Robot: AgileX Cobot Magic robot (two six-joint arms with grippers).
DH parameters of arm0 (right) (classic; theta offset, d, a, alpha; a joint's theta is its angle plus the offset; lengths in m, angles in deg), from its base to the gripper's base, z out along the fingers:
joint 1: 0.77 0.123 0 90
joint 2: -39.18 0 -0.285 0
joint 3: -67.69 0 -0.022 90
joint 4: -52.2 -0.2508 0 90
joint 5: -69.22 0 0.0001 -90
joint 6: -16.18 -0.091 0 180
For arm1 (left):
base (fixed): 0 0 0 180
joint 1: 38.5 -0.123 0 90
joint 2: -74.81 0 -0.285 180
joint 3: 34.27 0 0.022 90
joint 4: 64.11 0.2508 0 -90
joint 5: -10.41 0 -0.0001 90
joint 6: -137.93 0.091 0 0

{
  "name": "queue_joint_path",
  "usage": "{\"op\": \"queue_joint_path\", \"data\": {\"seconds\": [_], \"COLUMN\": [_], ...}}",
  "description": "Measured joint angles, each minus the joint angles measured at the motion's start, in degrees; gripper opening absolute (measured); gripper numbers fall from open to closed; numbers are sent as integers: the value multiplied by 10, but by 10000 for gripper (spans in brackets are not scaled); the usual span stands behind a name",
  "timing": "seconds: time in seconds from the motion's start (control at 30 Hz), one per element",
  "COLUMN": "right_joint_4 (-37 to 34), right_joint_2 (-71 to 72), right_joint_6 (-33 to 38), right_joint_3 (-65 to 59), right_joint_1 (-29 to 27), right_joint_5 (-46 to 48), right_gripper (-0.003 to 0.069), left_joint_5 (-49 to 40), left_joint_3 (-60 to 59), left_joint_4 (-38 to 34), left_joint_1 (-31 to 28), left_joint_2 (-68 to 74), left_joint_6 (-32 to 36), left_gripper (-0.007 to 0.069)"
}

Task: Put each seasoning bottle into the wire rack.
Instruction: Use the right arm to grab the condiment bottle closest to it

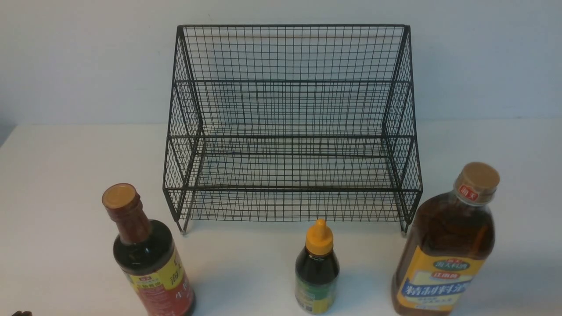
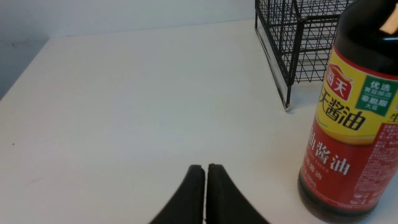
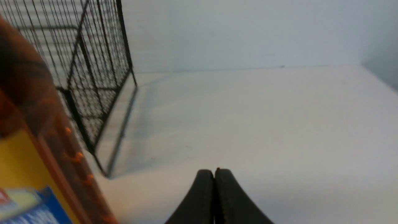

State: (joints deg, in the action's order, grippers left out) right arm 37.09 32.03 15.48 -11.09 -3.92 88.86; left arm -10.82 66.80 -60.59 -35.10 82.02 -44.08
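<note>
The black wire rack (image 1: 290, 131) stands empty at the back middle of the white table. Three bottles stand upright in front of it: the dark one with brown neck and red-yellow label (image 1: 147, 254) on the left, the small dark one with yellow nozzle cap (image 1: 317, 270) in the middle, the large amber one with tan cap (image 1: 448, 245) on the right. My left gripper (image 2: 205, 168) is shut and empty, beside the red-yellow labelled bottle (image 2: 351, 124). My right gripper (image 3: 214, 172) is shut and empty, beside the amber bottle (image 3: 28, 124).
The white table (image 1: 66, 184) runs to a pale wall behind the rack. The rack's corner shows in the left wrist view (image 2: 292, 53) and in the right wrist view (image 3: 90, 71). A small dark part (image 1: 19, 313) shows at the front view's lower left corner.
</note>
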Motion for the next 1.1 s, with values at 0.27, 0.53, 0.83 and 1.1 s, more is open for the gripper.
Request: {"op": "queue_joint_path", "data": {"seconds": [0.27, 0.53, 0.83, 1.1], "right_joint_4": [-344, -417, -387, -332], "right_joint_2": [0, 0, -83, -272], "right_joint_6": [-108, 44, 309, 304], "right_joint_3": [-1, 81, 356, 470], "right_joint_1": [0, 1, 2, 4], "right_joint_5": [-82, -37, 123, 350], "right_gripper": [-15, -15, -11, 118], "left_joint_5": [0, 0, 0, 0], "left_joint_3": [0, 0, 0, 0], "left_joint_4": [0, 0, 0, 0], "left_joint_1": [0, 0, 0, 0], "left_joint_2": [0, 0, 0, 0], "left_joint_6": [0, 0, 0, 0], "left_gripper": [-5, -5, -5, -5]}}
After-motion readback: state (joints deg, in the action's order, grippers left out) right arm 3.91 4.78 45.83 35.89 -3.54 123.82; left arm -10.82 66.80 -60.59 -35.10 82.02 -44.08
